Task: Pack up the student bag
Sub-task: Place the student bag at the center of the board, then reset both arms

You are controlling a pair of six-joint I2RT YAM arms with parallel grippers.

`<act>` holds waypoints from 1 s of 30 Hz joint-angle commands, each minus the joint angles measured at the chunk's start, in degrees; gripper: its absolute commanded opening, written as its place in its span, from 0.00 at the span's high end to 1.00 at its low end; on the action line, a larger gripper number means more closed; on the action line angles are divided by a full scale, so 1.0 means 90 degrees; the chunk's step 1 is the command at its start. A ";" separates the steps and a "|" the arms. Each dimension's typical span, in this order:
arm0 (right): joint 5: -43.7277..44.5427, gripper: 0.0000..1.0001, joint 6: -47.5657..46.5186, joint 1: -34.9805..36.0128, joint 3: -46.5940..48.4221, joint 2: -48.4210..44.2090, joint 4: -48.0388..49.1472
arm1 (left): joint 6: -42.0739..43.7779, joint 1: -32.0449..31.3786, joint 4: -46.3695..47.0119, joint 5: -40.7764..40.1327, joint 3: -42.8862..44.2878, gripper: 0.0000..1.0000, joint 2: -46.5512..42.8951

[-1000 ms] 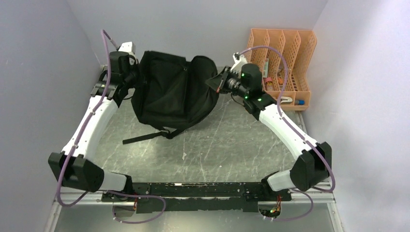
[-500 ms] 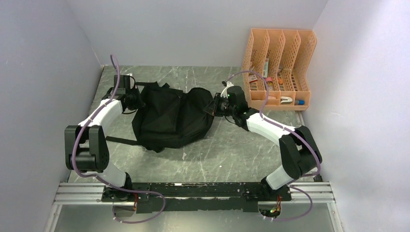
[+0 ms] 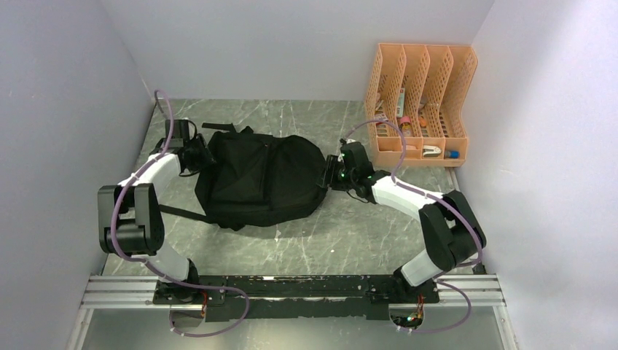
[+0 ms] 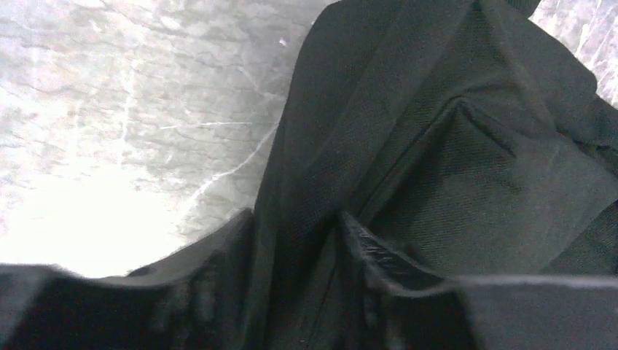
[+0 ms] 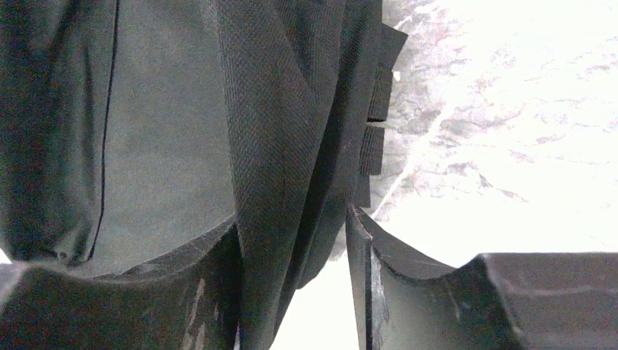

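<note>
As elbows fold high, left gripper [image 3: 201, 155], right gripper [image 3: 330, 175], flanking student bag [image 3: 259, 179]

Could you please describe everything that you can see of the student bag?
The student bag is a large, soft black fabric backpack lying flat and slack on the grey marbled table, with its front pocket facing up. A carry loop sticks out at the far side, and a strap trails toward the near left. One fold sits between the fingers of the left pincer. At the opposite end, another lies loosely between the parted fingers of the right pincer.
</note>
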 commanded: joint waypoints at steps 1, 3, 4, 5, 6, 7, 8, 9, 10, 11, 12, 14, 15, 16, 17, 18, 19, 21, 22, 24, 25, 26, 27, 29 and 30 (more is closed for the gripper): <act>0.0135 0.47 -0.0230 -0.0005 0.0074 -0.0681 -0.0281 | -0.0200 0.0158 0.0067 0.0030 0.0171 0.43 -0.0416; 0.0141 0.43 -0.0309 -0.0006 0.0193 -0.1109 -0.0331 | -0.0210 0.0158 -0.0070 0.0029 0.0377 0.34 -0.0752; 0.0205 0.42 -0.0327 -0.0006 0.0261 -0.1311 -0.0377 | -0.0203 0.0157 -0.0088 0.0118 0.0461 0.28 -0.0983; 0.0301 0.41 -0.0343 -0.0006 0.0329 -0.1533 -0.0445 | -0.0192 0.0157 -0.0099 0.0217 0.0550 0.26 -0.1155; 0.0418 0.40 -0.0381 -0.0006 0.0390 -0.1745 -0.0502 | -0.0183 0.0157 -0.0095 0.0339 0.0624 0.25 -0.1321; 0.0584 0.40 -0.0422 -0.0006 0.0447 -0.1947 -0.0558 | -0.0174 0.0157 -0.0084 0.0475 0.0722 0.25 -0.1474; 0.0746 0.40 -0.0458 0.0001 0.0479 -0.2169 -0.0598 | -0.0184 0.0157 -0.0060 0.0611 0.0760 0.24 -0.1638; 0.0967 0.40 -0.0506 -0.0005 0.0496 -0.2378 -0.0617 | -0.0191 0.0157 -0.0019 0.0786 0.0830 0.25 -0.1783; 0.1220 0.40 -0.0546 -0.0006 0.0492 -0.2598 -0.0624 | -0.0186 0.0148 -0.0009 0.0960 0.0908 0.25 -0.1912; 0.1407 0.40 -0.0586 -0.0003 0.0481 -0.2795 -0.0641 | -0.0161 0.0136 -0.0031 0.1105 0.0984 0.26 -0.2037; 0.1607 0.40 -0.0629 -0.0008 0.0479 -0.2992 -0.0673 | -0.0133 0.0108 -0.0029 0.1241 0.1053 0.26 -0.2143; 0.1951 0.39 -0.0791 -0.0009 0.0449 -0.3425 -0.0737 | -0.0050 -0.0004 -0.0003 0.1482 0.1176 0.26 -0.2365; 0.2081 0.39 -0.0917 -0.0006 0.0420 -0.3598 -0.0750 | 0.0035 -0.0088 -0.0007 0.1545 0.1229 0.26 -0.2465; 0.2166 0.38 -0.1062 -0.0005 0.0403 -0.3762 -0.0781 | 0.0126 -0.0197 -0.0041 0.1540 0.1272 0.26 -0.2565; 0.2238 0.38 -0.1216 -0.0008 0.0413 -0.3911 -0.0884 | 0.0235 -0.0249 -0.0076 0.1504 0.1294 0.25 -0.2694; 0.2297 0.37 -0.1345 -0.0006 0.0426 -0.4048 -0.0979 | 0.0366 -0.0492 -0.0114 0.1455 0.1304 0.25 -0.2794; 0.2358 0.37 -0.1463 -0.0004 0.0438 -0.4185 -0.1080 | 0.0549 -0.0655 -0.0165 0.1397 0.1320 0.25 -0.2889; 0.2471 0.36 -0.1668 -0.0003 0.0383 -0.4481 -0.1180 | 0.0887 -0.1053 -0.0301 0.1215 0.1339 0.25 -0.3043; 0.2519 0.35 -0.1740 -0.0006 0.0337 -0.4624 -0.1202 | 0.1072 -0.1293 -0.0385 0.1053 0.1369 0.25 -0.3096; 0.2657 0.34 -0.1856 -0.0006 0.0238 -0.4914 -0.1215 | 0.1460 -0.1838 -0.0550 0.0621 0.1423 0.25 -0.3185; 0.2742 0.33 -0.1888 -0.0004 0.0192 -0.5031 -0.1220 | 0.1578 -0.2054 -0.0612 0.0392 0.1434 0.25 -0.3225; 0.2837 0.32 -0.1898 -0.0006 0.0157 -0.5144 -0.1236 | 0.1641 -0.2205 -0.0662 0.0163 0.1423 0.25 -0.3281; 0.2935 0.32 -0.1880 -0.0006 0.0122 -0.5259 -0.1243 | 0.1633 -0.2265 -0.0646 0.0024 0.1393 0.25 -0.3346; 0.3058 0.32 -0.1874 -0.0006 0.0082 -0.5359 -0.1230 | 0.1456 -0.2272 -0.0628 -0.0316 0.1303 0.25 -0.3473; 0.3138 0.31 -0.1833 -0.0004 0.0070 -0.5375 -0.1227 | 0.1335 -0.2275 -0.0602 -0.0465 0.1254 0.25 -0.3550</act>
